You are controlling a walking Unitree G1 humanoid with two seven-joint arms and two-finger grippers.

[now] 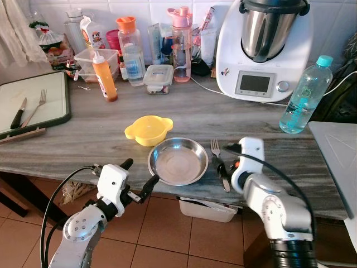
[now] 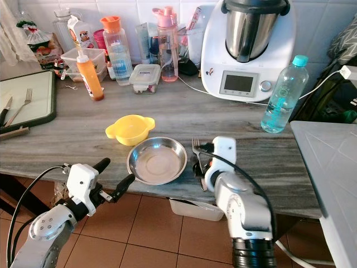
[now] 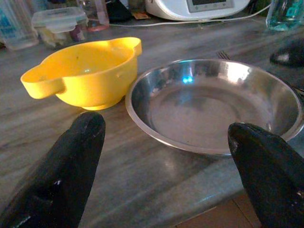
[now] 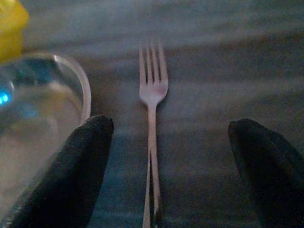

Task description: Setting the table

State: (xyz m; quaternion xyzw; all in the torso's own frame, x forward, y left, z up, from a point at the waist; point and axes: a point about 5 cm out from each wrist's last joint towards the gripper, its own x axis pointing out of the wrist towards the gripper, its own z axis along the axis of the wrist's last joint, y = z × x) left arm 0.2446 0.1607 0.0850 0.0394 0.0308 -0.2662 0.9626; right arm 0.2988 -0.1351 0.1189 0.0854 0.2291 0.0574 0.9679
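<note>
The right gripper (image 4: 168,156) hangs low over the near end of the fork (image 1: 216,153), fingers spread wide and clear of it, so the fork looks just laid to the right of the steel plate (image 1: 178,162); I judge the next move is to lift away without nudging it. The left gripper (image 1: 139,176), also spread, hovers empty at the counter's near edge. The slim silver fork lies flat, tines pointing far, just beside the shallow plate, with the yellow bowl (image 1: 148,129) touching the plate's far-left rim.

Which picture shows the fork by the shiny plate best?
The right wrist view: the fork lies centred and close, tines clear. In both eye views it is small beside the plate, its handle partly hidden by the right end effector.
</note>
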